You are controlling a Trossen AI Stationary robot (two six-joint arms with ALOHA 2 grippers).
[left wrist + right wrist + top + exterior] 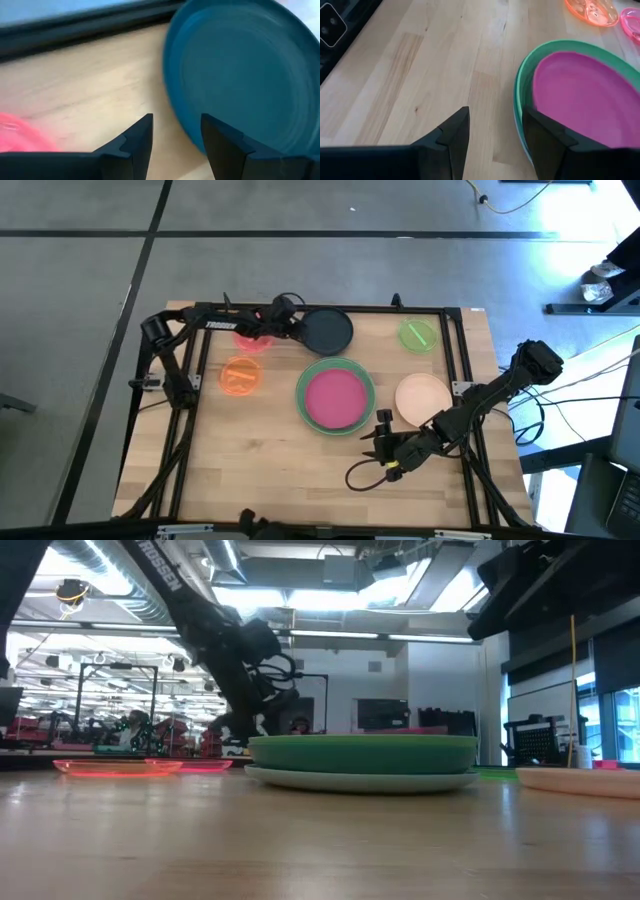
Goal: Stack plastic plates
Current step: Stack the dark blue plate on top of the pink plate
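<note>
A stack stands mid-table: a magenta plate [335,398] in a green plate [303,392] on a pale grey plate [360,780]. A dark plate [328,330] lies at the far edge. My left gripper [291,328] is open at the dark plate's left rim [186,131], which shows between its fingers. My right gripper [384,442] is open and empty, well above the table at the stack's near right, by the green rim [520,100]. A peach plate [422,398], a small green plate [418,335], a small red plate [250,338] and a small orange plate [240,376] lie flat and apart. My left gripper comes slanting down from the table's left at the dark plate's left rim [186,131]. Its open fingers [217,140] stand on either side of the rim. Whether they touch it, I cannot tell. The plate lies flat on the table.
A black frame [330,308] runs along the table's far edge and down both sides. A black cable [362,473] loops in the air beside my right gripper. Bare wood lies along the near edge [280,480].
</note>
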